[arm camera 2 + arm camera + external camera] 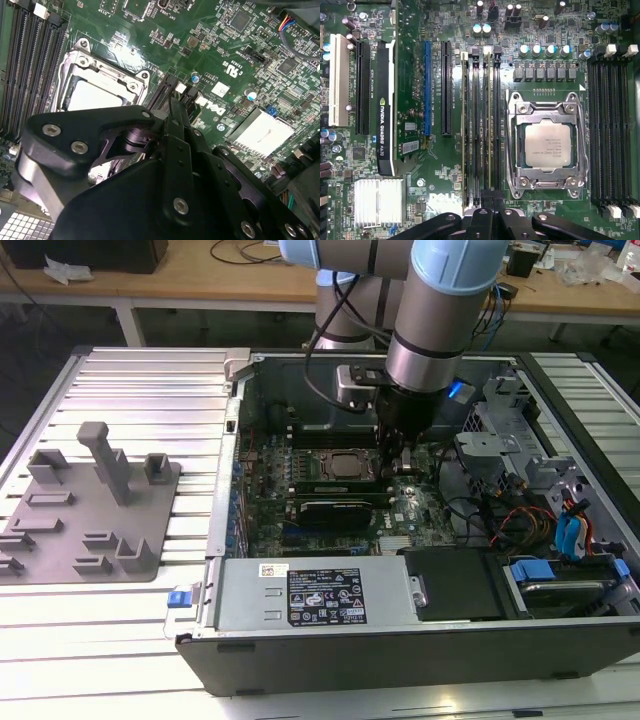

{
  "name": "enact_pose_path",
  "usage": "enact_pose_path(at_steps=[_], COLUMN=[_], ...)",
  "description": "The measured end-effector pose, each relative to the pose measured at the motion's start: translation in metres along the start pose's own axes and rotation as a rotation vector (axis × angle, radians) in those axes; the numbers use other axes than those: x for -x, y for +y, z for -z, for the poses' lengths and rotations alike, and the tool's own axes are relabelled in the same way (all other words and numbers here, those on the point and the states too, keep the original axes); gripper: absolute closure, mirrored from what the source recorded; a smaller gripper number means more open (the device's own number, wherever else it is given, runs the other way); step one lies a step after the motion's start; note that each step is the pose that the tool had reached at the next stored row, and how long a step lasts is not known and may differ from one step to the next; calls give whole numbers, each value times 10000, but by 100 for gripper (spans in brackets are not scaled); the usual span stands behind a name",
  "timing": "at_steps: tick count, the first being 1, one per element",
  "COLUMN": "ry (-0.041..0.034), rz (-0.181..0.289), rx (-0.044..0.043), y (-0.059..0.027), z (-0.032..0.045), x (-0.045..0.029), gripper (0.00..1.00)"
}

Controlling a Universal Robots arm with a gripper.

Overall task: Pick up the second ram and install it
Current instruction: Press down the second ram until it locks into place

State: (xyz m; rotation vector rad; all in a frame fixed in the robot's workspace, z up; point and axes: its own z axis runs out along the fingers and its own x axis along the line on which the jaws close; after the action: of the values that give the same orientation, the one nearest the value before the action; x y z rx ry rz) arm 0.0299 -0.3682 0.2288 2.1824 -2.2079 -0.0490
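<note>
My gripper is matte black with silver screws. Below me the motherboard is green, its slots black, one slot blue, the heatsink silver-ribbed. The fixture is plain grey.

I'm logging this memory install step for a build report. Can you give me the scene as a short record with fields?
Setting: open dark grey computer case on a ribbed metal table
Arm: black gripper lowered inside the case, over the green motherboard
Gripper position: at the end of the long black memory slots beside the silver processor socket
Slots: thin green memory sticks stand in this bank
Beside case: grey blocky plastic fixture
</note>
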Motion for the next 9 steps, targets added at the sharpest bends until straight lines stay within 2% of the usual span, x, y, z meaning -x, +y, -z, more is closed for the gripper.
enact_pose_path(at_steps=[4,7,9], ry=[-3,29,38], rz=[-1,-2,-2], rx=[0,0,0], y=[0,7,9], z=[-4,140,178], x=[0,-1,-1], gripper=[92,92,92])
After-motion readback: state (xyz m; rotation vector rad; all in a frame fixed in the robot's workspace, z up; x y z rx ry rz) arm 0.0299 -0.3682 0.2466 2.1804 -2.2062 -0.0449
